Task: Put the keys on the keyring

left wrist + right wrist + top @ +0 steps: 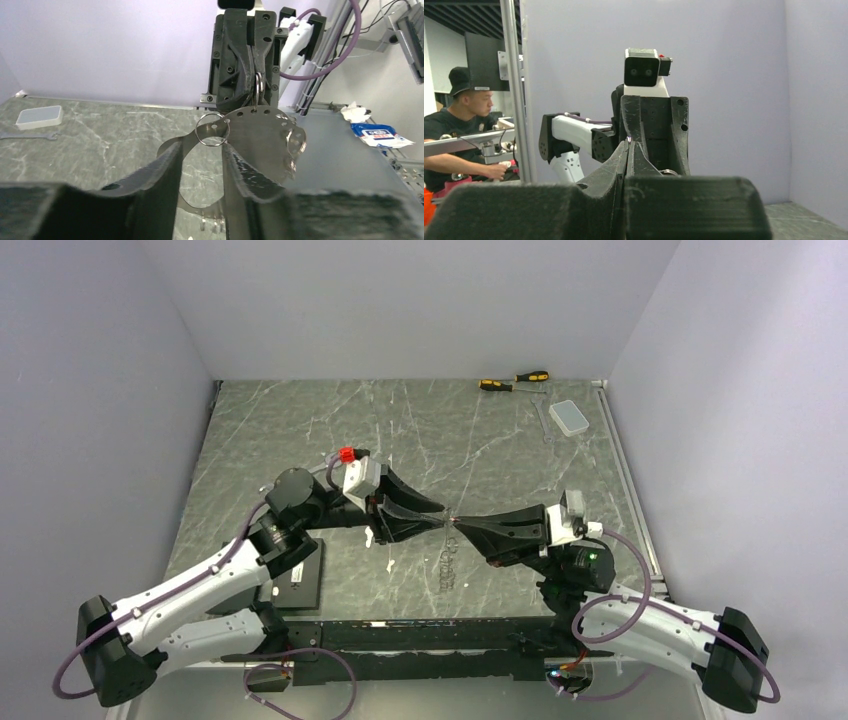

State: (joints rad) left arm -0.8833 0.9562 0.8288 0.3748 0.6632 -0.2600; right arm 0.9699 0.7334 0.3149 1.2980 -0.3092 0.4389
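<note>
Over table (300, 430) centre, find left gripper (200, 145) with jaws apart astride keyring (260, 135) rim; directly opposite, right gripper (256, 75) clamped on small split ring (258, 90) hooked at that rim.

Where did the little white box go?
In the top view, the white box lies in the far right corner of the table. It is right beside the thin wrench and a little nearer than the screwdrivers.
</note>
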